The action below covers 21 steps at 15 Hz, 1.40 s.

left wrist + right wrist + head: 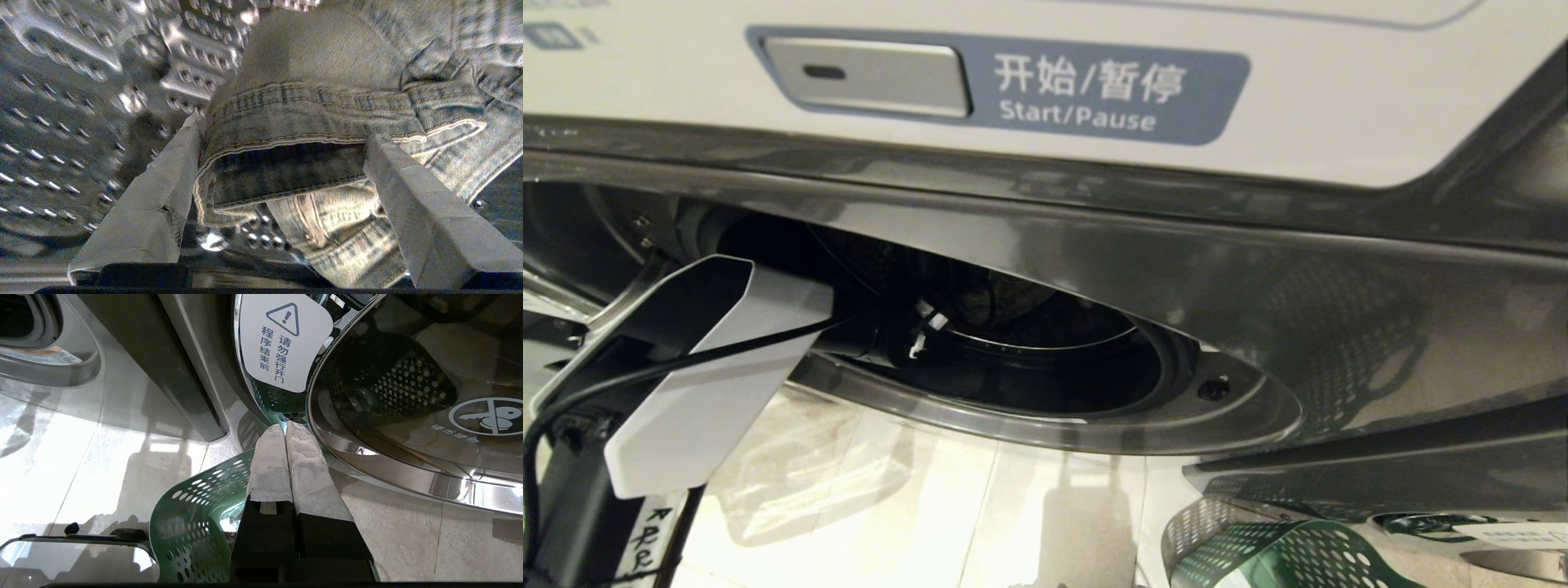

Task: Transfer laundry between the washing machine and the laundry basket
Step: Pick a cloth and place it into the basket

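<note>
Head view, "Start/Pause" label (pixel 1078 114) above washing machine (pixel 1339 327) opening, left tool (pixel 282 163) wide open around denim garment (pixel 310 110), right tool (pixel 286 433) shut, empty, above green basket (pixel 192 522).

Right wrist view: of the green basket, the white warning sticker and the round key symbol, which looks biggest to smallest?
1. Green basket, though it sits farther from the camera.
2. White warning sticker.
3. Round key symbol, cut off by the picture's edge, so its rank is unsure.
</note>
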Available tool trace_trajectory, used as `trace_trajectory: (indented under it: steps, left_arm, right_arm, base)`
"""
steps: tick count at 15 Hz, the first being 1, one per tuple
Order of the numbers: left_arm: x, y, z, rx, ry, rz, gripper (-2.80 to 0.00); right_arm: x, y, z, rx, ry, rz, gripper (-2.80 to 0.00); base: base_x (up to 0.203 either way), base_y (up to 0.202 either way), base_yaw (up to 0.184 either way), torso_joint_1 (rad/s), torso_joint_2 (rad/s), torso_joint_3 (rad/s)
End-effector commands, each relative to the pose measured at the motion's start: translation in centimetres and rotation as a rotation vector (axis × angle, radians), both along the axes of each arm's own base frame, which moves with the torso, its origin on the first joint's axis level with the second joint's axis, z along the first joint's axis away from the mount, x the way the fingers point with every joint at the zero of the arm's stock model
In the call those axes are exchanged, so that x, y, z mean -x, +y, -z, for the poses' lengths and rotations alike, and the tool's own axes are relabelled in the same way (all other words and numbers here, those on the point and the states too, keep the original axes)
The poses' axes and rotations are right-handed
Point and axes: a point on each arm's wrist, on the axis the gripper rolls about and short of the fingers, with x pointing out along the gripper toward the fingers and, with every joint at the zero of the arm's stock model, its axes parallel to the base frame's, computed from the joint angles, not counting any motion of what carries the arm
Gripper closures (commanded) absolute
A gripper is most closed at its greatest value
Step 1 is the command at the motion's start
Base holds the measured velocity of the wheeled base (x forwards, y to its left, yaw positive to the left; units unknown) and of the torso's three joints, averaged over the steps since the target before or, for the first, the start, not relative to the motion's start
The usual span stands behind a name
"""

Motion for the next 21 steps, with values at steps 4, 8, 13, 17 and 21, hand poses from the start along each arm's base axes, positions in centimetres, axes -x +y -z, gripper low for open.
trace_trajectory:
  steps: [4, 8, 13, 17, 21]
  left_arm:
    - [-0.3, 0.0, 1.1, 0.035, 0.022, 0.002, -2.8]
    - [-0.2, 0.0, 1.3, 0.033, 0.03, 0.03, 0.0]
    - [0.0, 0.0, 1.8, 0.049, 0.055, 0.03, 0.0]
    - [0.4, 0.1, 2.0, 0.049, 0.071, 0.032, 0.0]
    - [1.9, 0.5, 0.1, 0.103, 0.07, 0.039, 0.0]
  right_arm:
    - [0.0, 0.0, 0.0, 0.001, 0.001, -0.001, 0.0]
    - [0.0, 0.0, 0.0, 0.001, 0.001, -0.001, 0.0]
    - [0.0, 0.0, 0.0, 0.001, 0.001, -0.001, 0.0]
    - [0.0, 0.0, 0.0, 0.001, 0.001, -0.001, 0.0]
    - [0.0, 0.0, 0.0, 0.001, 0.001, -0.001, 0.0]
  base:
    - [0.0, 0.0, 0.0, 0.0, 0.0, 0.0]
    - [0.0, 0.0, 0.0, 0.0, 0.0, 0.0]
    - [0.0, 0.0, 0.0, 0.0, 0.0, 0.0]
    - [0.0, 0.0, 0.0, 0.0, 0.0, 0.0]
    - [0.0, 0.0, 0.0, 0.0, 0.0, 0.0]
